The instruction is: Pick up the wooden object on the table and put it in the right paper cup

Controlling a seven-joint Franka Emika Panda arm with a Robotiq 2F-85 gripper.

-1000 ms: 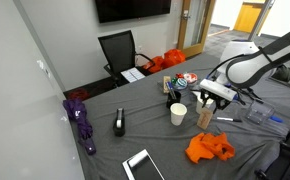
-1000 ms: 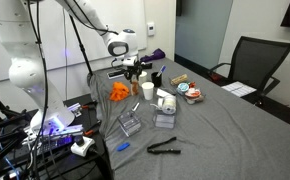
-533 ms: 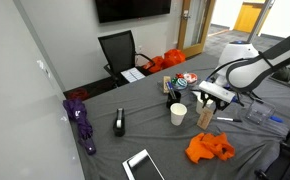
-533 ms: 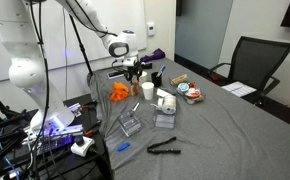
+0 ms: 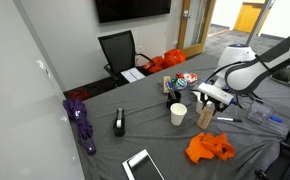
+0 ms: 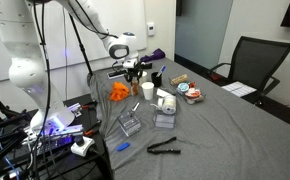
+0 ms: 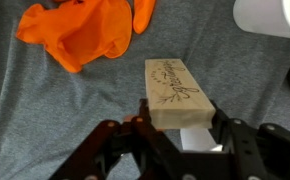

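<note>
The wooden block (image 7: 177,95) is pale with dark script on its face. It is held above the grey tablecloth in both exterior views (image 5: 206,116) (image 6: 135,86). My gripper (image 7: 180,122) has a finger pressed against each side of the block's near end, shut on it; it also shows in the exterior views (image 5: 212,99) (image 6: 133,72). A white paper cup (image 5: 178,114) (image 6: 148,90) stands just beside the block, and its rim shows in the wrist view's top right corner (image 7: 275,14). I can make out a second paper cup in the exterior views.
An orange cloth (image 5: 209,148) (image 7: 85,30) lies close to the block. A dark pen cup (image 5: 171,90), a purple umbrella (image 5: 82,122), a black object (image 5: 120,122), a tablet (image 5: 142,165) and clear plastic boxes (image 6: 131,124) lie on the table. A black chair (image 5: 120,52) stands behind it.
</note>
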